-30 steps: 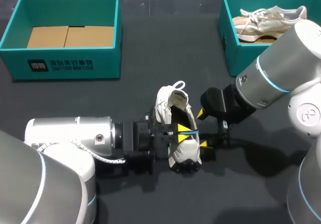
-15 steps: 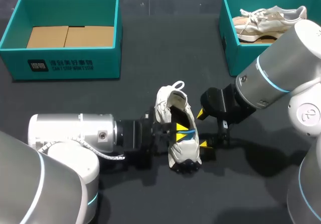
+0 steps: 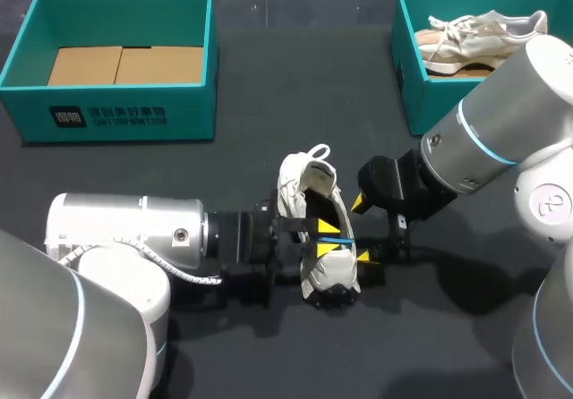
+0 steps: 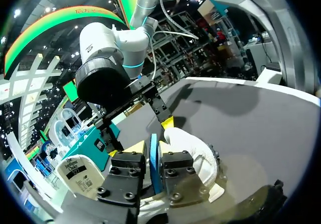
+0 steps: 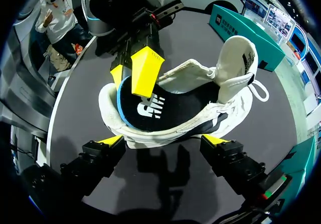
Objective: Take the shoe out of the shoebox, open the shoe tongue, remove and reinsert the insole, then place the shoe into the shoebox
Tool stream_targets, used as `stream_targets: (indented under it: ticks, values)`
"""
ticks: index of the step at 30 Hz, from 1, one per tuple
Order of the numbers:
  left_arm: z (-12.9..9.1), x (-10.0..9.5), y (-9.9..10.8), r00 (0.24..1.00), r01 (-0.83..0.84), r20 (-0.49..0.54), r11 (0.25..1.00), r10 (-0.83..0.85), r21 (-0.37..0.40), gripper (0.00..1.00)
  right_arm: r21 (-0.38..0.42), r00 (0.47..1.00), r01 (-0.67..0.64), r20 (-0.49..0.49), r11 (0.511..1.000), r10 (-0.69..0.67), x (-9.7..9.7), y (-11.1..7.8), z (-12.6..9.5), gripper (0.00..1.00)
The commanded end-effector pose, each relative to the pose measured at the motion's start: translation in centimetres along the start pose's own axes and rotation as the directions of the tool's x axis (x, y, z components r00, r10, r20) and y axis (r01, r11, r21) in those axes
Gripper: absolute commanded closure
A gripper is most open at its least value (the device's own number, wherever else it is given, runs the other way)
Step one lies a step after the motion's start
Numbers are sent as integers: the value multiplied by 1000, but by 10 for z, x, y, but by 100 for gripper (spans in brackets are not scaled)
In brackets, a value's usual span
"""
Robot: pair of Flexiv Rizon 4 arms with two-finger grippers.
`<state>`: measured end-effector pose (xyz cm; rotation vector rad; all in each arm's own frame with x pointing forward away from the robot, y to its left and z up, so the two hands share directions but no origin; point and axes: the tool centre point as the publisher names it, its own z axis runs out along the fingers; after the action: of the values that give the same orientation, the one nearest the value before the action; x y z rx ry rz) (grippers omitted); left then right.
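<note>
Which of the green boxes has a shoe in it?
The box on the right: a pale shoe lies inside it. The box on the left holds only brown cardboard.

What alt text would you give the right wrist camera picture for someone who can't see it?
A white shoe sits on a dark table, the blue-edged black insole inside it pinched by the left gripper and its yellow-tipped fingers. The right gripper stands open, its fingers spread just short of the shoe's sole, with a teal shoebox beyond.
</note>
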<state>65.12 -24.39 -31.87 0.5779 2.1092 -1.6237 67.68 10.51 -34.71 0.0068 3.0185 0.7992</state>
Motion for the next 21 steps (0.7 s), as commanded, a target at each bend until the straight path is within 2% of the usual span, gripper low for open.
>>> stream_targets:
  ticks: [1,8,13,15,18,21]
  values:
    - [6,-2,6,999,-16,-53,999,14,-34,100,1,1000,0,1,1000,0,0,1,1,0]
    - [5,0,23,994,-75,-84,992,67,-99,100,1,1000,0,1,1000,0,0,1,1,0]
    - [-1,-2,21,995,-67,-78,992,59,-105,100,1,1000,0,1,1000,0,0,1,1,0]
    - [-4,-3,15,996,-54,-72,994,47,-91,72,1,1000,0,1,1000,0,0,1,1,0]
    - [-9,-4,3,997,-33,-67,997,28,-70,65,1,1000,0,1,1000,0,0,1,1,0]
    - [-13,-6,-5,997,-20,-74,998,16,-57,67,1,1000,0,1,1000,0,0,1,1,0]
